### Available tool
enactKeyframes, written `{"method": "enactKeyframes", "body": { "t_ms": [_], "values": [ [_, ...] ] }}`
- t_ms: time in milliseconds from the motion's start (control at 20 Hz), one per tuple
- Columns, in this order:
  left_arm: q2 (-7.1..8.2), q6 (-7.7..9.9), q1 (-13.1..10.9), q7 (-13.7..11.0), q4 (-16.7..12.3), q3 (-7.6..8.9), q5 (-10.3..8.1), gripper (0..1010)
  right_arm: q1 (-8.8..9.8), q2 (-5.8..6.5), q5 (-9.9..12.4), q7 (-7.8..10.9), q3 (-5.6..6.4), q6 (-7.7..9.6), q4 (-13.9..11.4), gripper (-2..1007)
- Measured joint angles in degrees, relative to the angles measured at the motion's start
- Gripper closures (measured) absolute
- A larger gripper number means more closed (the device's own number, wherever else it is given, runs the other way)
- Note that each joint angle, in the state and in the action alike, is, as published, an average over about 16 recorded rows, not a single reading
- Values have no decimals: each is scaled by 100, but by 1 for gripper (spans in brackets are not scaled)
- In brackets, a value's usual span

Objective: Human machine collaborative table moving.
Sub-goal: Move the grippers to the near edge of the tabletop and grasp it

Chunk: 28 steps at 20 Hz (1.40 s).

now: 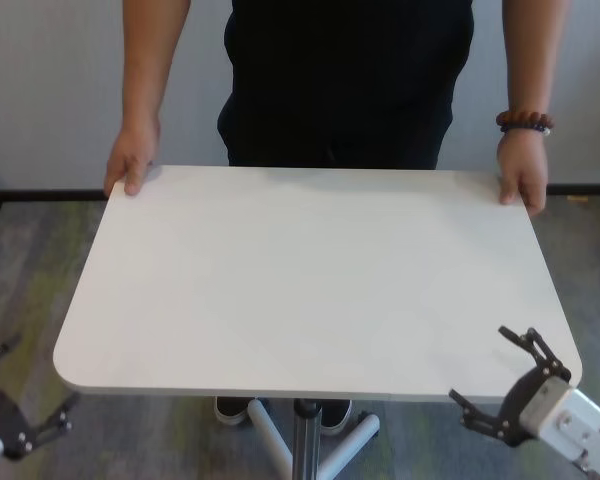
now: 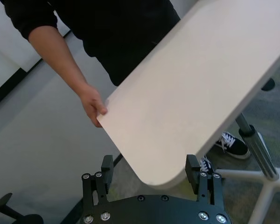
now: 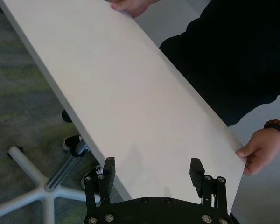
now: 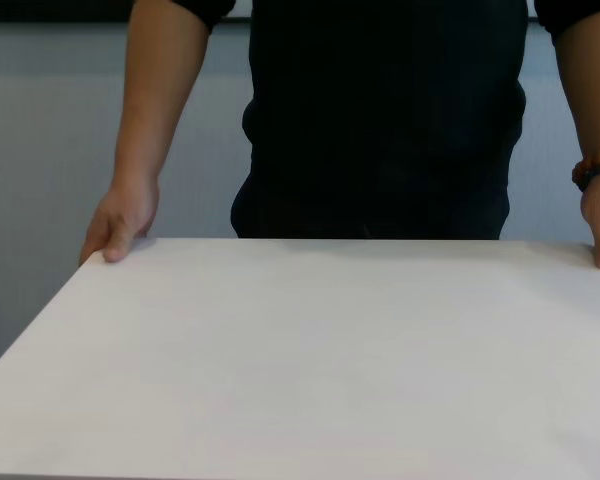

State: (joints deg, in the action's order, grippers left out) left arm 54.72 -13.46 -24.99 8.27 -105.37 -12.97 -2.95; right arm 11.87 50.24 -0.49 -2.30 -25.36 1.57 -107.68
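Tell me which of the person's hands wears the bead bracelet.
The hand at the table's far corner on the robot's right; the other hand has a bare wrist.

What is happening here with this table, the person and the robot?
A person in a black top holds the far corners of a large white rectangular table with both hands. The robot's left gripper and right gripper are open at the near corners, neither one gripping the edge yet.

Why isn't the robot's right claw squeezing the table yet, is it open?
Open. The right gripper has its black fingers spread wide at the table near corner, not closed on the edge.
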Motion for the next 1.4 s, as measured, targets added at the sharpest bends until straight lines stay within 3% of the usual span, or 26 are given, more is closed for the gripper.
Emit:
{"method": "enactKeyframes", "body": {
  "t_ms": [250,500,800,1400],
  "values": [
    [-10,-66,-224,111,86,-44,401,9,183,88,-217,2,-32,167,-131,5],
    [-159,-100,-267,249,263,-175,850,9,280,84,-506,-45,-100,354,-182,5],
    [-442,-86,-172,472,458,-356,1451,9,303,-23,-972,-174,-232,608,-170,5],
    [-1050,135,218,924,774,-689,2711,9,247,-290,-1958,-506,-450,1006,33,5]
  ]
}}
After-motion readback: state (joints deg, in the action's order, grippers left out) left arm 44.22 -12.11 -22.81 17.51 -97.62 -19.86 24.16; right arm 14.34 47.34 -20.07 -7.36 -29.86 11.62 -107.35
